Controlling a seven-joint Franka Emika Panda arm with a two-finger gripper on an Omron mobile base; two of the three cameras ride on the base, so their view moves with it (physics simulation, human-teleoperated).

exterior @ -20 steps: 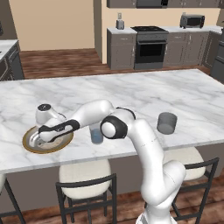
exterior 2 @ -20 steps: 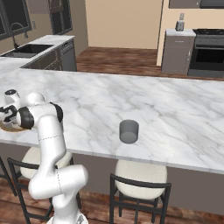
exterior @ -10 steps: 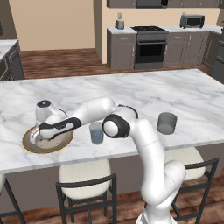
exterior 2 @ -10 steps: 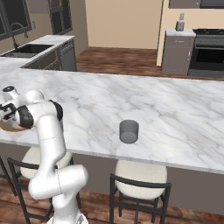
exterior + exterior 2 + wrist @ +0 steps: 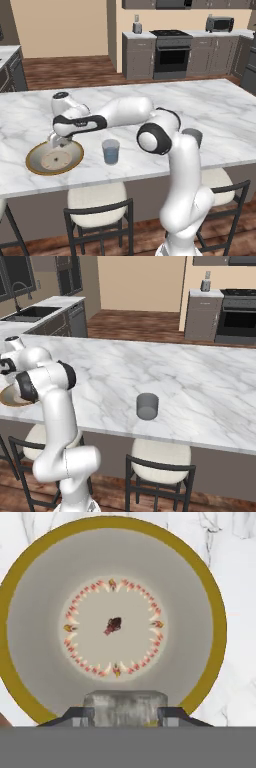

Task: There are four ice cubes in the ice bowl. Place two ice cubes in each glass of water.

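An ice cube (image 5: pixel 125 704), pale grey and translucent, sits between the two dark fingertips (image 5: pixel 82 714) of my gripper (image 5: pixel 125 716), which is shut on it. Below it lies the ice bowl (image 5: pixel 215 627), gold-rimmed with a red-patterned pale centre. In the left base view the gripper (image 5: pixel 56 142) hangs just above the bowl's (image 5: pixel 35 165) far rim, at the counter's left. One glass of water (image 5: pixel 110 151) stands right of the bowl. The darker glass (image 5: pixel 193 136) stands further right, partly behind my arm, and is seen whole in the right base view (image 5: pixel 147 406).
The marble island counter (image 5: pixel 220 110) runs wide to the right and back. Stools (image 5: pixel 97 205) stand along its near edge. Across a wooden floor, cabinets and an oven (image 5: pixel 171 55) line the far wall.
The hand has risen from the bowl with the ice cube held between its fingers. The glasses and bowl have stayed put.
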